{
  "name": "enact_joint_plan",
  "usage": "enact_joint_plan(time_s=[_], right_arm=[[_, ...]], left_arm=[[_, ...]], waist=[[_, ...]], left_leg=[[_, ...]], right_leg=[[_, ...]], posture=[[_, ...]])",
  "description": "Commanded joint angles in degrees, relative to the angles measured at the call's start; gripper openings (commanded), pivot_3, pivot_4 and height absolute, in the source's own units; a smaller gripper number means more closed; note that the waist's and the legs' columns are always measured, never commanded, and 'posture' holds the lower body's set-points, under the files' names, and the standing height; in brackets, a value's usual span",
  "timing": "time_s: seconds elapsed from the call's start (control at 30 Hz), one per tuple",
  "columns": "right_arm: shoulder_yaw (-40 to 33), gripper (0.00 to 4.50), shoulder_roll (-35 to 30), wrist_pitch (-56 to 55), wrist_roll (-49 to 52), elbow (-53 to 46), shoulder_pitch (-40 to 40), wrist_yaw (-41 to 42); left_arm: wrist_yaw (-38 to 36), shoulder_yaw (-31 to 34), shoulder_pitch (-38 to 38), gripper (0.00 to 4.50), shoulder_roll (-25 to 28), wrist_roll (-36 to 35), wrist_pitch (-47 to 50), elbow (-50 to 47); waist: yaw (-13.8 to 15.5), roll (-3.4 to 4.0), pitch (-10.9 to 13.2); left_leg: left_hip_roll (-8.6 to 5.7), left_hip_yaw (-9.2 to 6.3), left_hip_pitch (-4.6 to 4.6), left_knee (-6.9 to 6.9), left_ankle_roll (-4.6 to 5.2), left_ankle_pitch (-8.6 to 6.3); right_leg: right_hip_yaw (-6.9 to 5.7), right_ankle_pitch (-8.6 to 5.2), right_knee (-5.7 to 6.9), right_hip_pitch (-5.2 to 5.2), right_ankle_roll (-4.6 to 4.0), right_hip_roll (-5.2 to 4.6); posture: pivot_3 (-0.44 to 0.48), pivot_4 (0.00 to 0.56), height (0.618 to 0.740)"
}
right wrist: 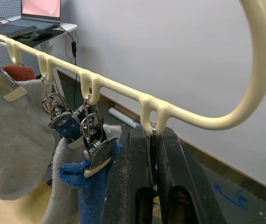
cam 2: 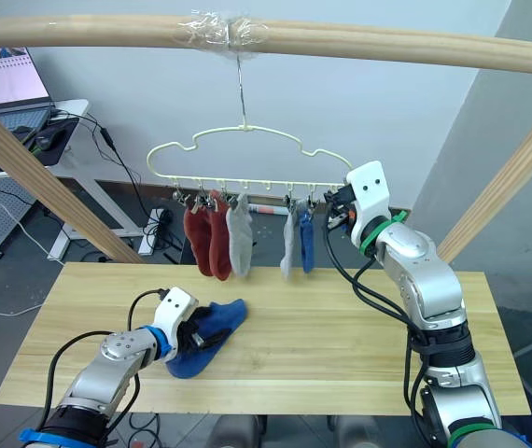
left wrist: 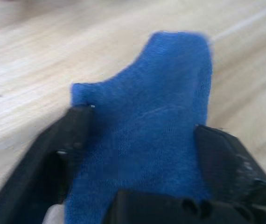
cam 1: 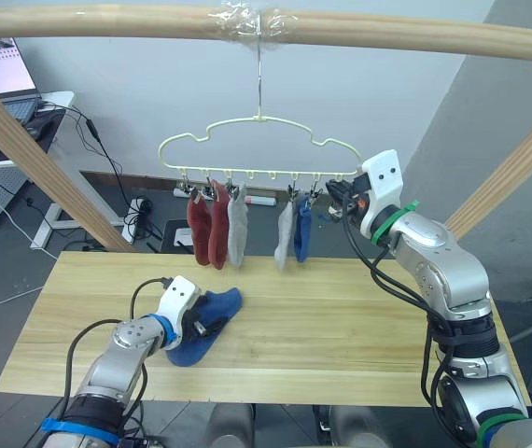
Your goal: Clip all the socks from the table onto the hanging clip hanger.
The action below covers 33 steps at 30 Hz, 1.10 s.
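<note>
The left gripper [cam 1: 203, 327], lower left of the frame, is straddling the limp blue sock [cam 1: 212, 324] on the counter [cam 1: 341, 317], unclenched; the soft fabric will likely bunch, so its cuff edge suits pinching. The right gripper [right wrist: 154, 154] is squeezing the hanger's [cam 1: 247, 140] end clip [right wrist: 152, 135].

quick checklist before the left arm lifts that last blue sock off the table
1. Blue sock between left gripper fingers: ok, fingers open either side of it.
2. Grip closed on sock: not ok.
3. Right gripper on end clip of clip hanger: ok, shut on it.
4. Clip opened for sock: cannot tell.
5. Five socks already hung: ok.
6. Table free of other socks: ok.
</note>
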Motion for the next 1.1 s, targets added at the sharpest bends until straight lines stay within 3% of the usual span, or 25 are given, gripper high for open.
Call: enact_joint_plan(time_s=[0.03, 0.33, 0.47, 0.6, 0.73, 1.1], right_arm=[[-0.89, 0.0, -0.65, 0.75, -0.5, -0.9, 0.07, -0.48], [-4.77, 0.0, -0.3, 5.92, 3.59, 0.82, -1.47, -0.04], [-11.97, 0.0, -2.48, 22.26, 13.53, 1.26, -5.03, 2.83], [-19.98, 0.0, -1.67, 36.94, 21.21, 2.9, -9.42, 2.01], [-30.22, 0.0, 3.15, 47.43, 24.15, 4.12, -15.49, -2.69], [-37.06, 0.0, 10.63, 52.66, 25.51, 2.14, -17.59, -10.0]], left_arm=[[-2.02, -1.57, 2.85, 2.52, -0.2, -0.17, 1.82, 0.84], [-2.66, 0.75, 2.21, 0.01, -2.14, -4.31, 2.85, -5.15], [-3.2, 3.11, -1.43, 0.01, -6.97, -14.62, 14.02, -16.16], [-0.98, 1.59, -5.71, 0.01, -10.37, -17.41, 20.22, -21.65], [4.07, 1.14, -11.0, 0.01, -16.77, -20.52, 25.72, -26.16], [11.87, -2.56, -16.48, 0.01, -23.12, -16.16, 22.64, -24.51]], waist=[[0.01, 0.02, -0.01], [0.12, 0.02, 0.01], [0.46, 0.0, 0.12], [0.45, -0.01, 0.12], [0.08, -0.01, 0.12], [0.02, 0.01, 0.12]], left_leg=[[0.0, 0.0, 0.0, -0.01, 0.0, 0.0], [0.0, -0.01, -0.03, 0.01, 0.01, 0.0], [-0.01, -0.1, -0.19, 0.08, 0.02, 0.01], [-0.02, -0.11, -0.17, 0.08, 0.03, 0.01], [-0.01, -0.09, -0.18, 0.03, 0.04, 0.01], [-0.03, -0.09, -0.23, -0.01, 0.04, 0.01]], right_leg=[[0.0, 0.0, 0.0, 0.0, 0.0, 0.0], [0.0, -0.03, -0.01, 0.0, 0.06, 0.0], [-0.1, 0.01, -0.03, -0.03, 0.01, -0.02], [-0.11, 0.02, -0.02, 0.0, 0.01, 0.0], [-0.09, 0.03, -0.04, -0.02, 0.0, 0.01], [-0.11, 0.03, -0.06, -0.07, -0.01, -0.01]], posture=[[0.064, 0.231, 0.74], [0.076, 0.24, 0.74], [0.071, 0.238, 0.74], [0.069, 0.236, 0.74], [0.05, 0.233, 0.74], [0.043, 0.236, 0.74]])
